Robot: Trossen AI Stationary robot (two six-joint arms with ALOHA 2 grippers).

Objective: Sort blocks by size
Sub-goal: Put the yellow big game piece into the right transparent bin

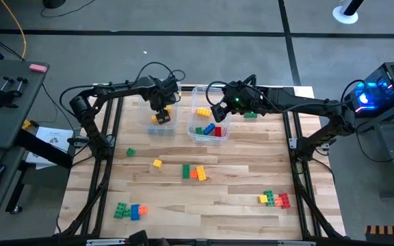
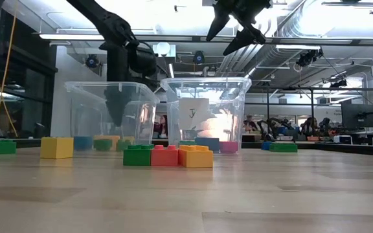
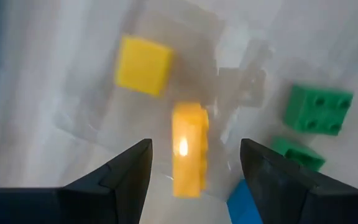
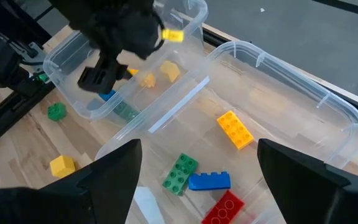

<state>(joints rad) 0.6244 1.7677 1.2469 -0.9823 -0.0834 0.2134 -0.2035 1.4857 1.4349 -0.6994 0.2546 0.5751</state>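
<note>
Two clear bins stand side by side at the table's far middle. My left gripper point(image 1: 161, 108) is open and reaches down into the left bin point(image 1: 160, 121); it also shows in the low view point(image 2: 117, 110). A yellow block point(image 3: 189, 149) lies between its fingers, apart from both, beside a yellow cube point(image 3: 143, 65), green blocks point(image 3: 319, 109) and a blue one. My right gripper point(image 1: 220, 111) hangs open and empty above the right bin point(image 4: 291, 93), which holds a long yellow brick point(image 4: 235, 129) and green point(image 4: 180, 172), blue point(image 4: 209, 181) and red point(image 4: 224, 208) ones.
Loose blocks lie on the wooden table: a green one point(image 1: 130, 152), a yellow one point(image 1: 157, 162), a green-and-orange row point(image 1: 194, 172), a cluster at the near left point(image 1: 130, 210), another at the near right point(image 1: 274, 199), and a green one point(image 1: 250, 115) right of the bins.
</note>
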